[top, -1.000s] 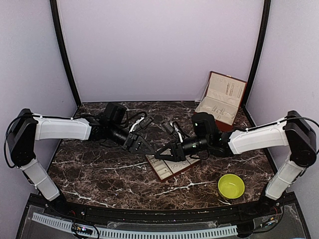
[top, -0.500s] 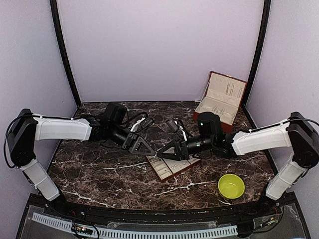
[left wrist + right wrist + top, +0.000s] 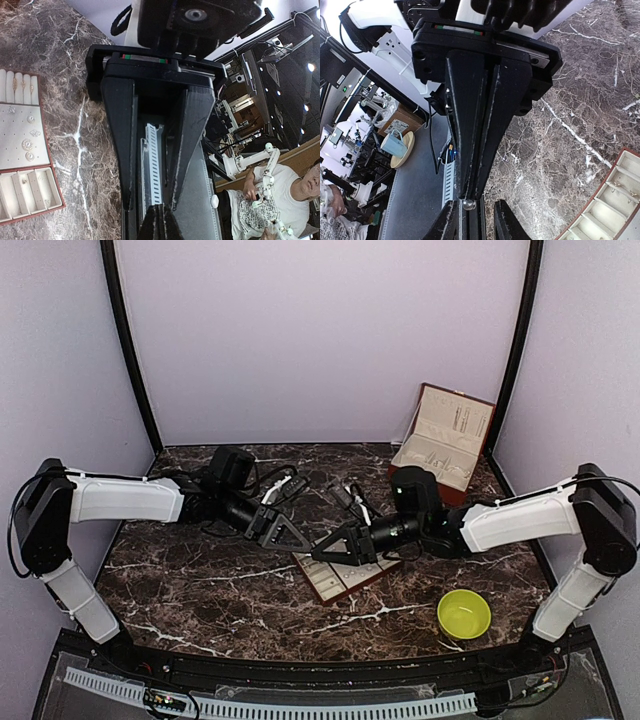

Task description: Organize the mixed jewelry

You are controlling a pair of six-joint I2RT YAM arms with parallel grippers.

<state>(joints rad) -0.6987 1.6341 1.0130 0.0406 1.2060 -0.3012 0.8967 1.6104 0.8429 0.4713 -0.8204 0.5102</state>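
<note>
My left gripper (image 3: 303, 547) hovers above the near-left corner of the cream-lined tray (image 3: 330, 585). It is shut on a tiny silvery stud (image 3: 468, 203), which sticks out at its tips (image 3: 468, 196). My right gripper (image 3: 318, 552) faces it tip to tip and is open. Its fingertips (image 3: 448, 220) stand on either side of the stud without touching it. More of the mixed jewelry, small studs (image 3: 27, 145) and rings (image 3: 22, 85), rests on the tray (image 3: 46, 150). A thin chain (image 3: 506, 158) lies on the marble.
An open reddish-brown box (image 3: 445, 440) with cream lining stands at the back right. A yellow-green bowl (image 3: 464, 613) sits at the front right. The tray's compartments (image 3: 620, 195) lie just below the two grippers.
The right wrist drew back to the right, then came a little left again, and its jaws stand slightly wider. The left gripper stayed shut and barely moved.
</note>
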